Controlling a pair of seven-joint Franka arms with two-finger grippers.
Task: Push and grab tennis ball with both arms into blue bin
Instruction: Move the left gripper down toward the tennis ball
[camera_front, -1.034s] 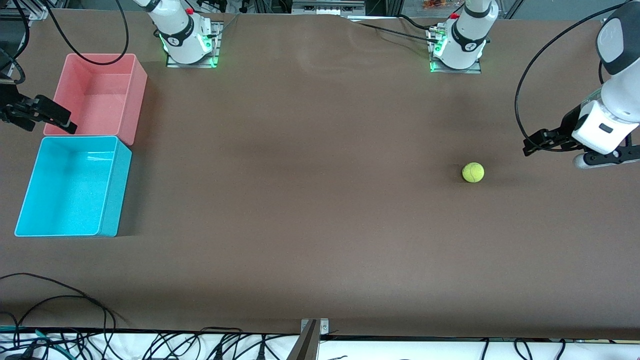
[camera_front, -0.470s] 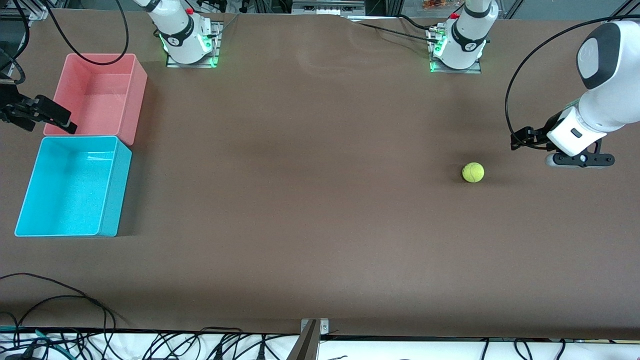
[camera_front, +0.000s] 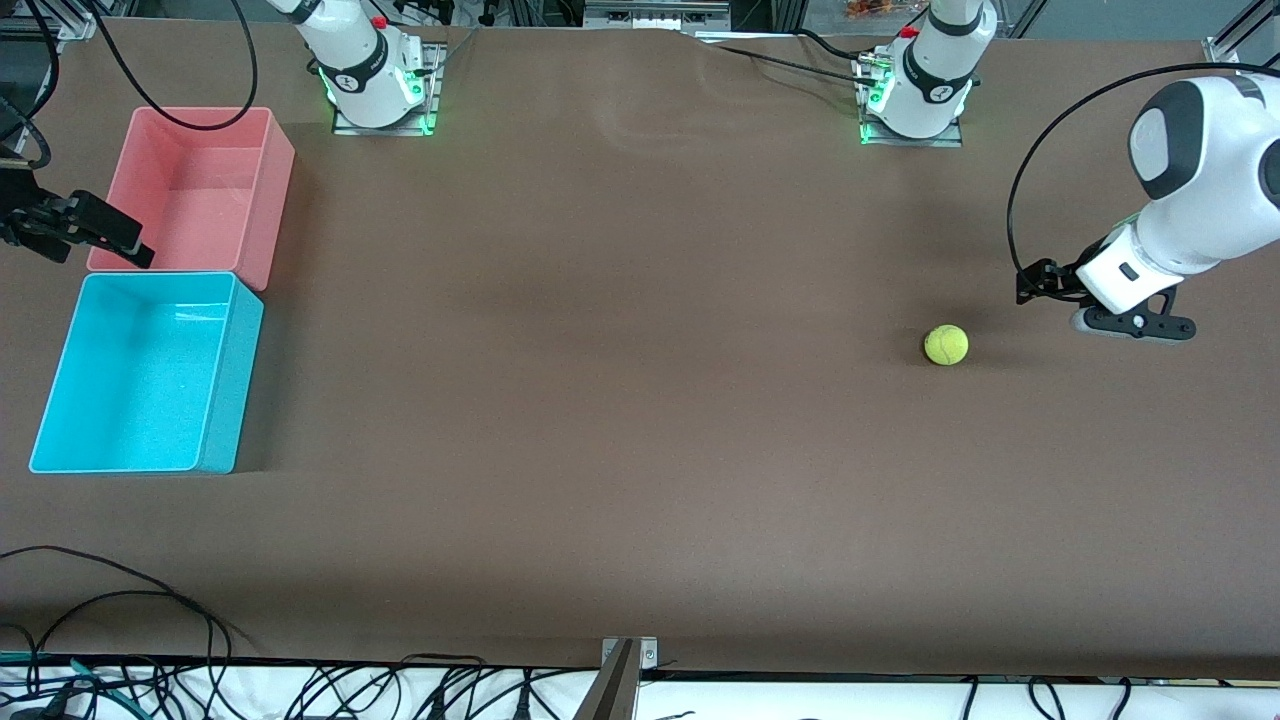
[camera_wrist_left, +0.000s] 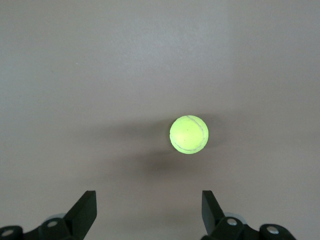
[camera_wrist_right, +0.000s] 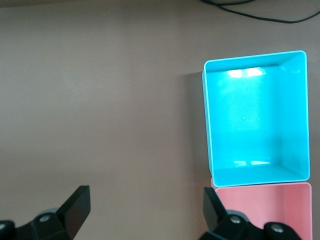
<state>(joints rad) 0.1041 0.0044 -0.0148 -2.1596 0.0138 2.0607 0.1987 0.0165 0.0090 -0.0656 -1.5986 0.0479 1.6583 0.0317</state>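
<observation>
Two arms divide the work here, and their positions seem to follow from that. The left gripper (camera_front: 1040, 281) hangs high over the table (camera_front: 640, 450) at the left arm's end, in the middle band of the front view. It is well above the tennis ball (camera_front: 945, 345) and not touching it. In the left wrist view its fingers (camera_wrist_left: 85, 212) stand wide apart with nothing between them, and the ball (camera_wrist_left: 189, 135) sits ahead of the gap, slightly off centre toward one finger. That position suits a lift more than a shove along the table toward the bins. The ball rests on the bare table, well apart from the blue bin (camera_front: 240, 380), which sits at the right arm's end in the lower half of that edge of the frame. The pink bin (camera_front: 275, 210) touches it on the side farther from the camera. The right gripper (camera_front: 120, 240) waits over the table edge beside both bins, probably to receive the ball. Its fingers are spread and empty, and its wrist camera looks down into the blue bin (camera_wrist_right: 207, 125), which holds nothing. The surface is a plain brown mat, smooth enough that the ball should roll freely and may drift off line. Both green-lit bases (camera_front: 380, 95) stand along the upper edge, and loose black cables (camera_front: 100, 600) trail along the bottom of the frame.
</observation>
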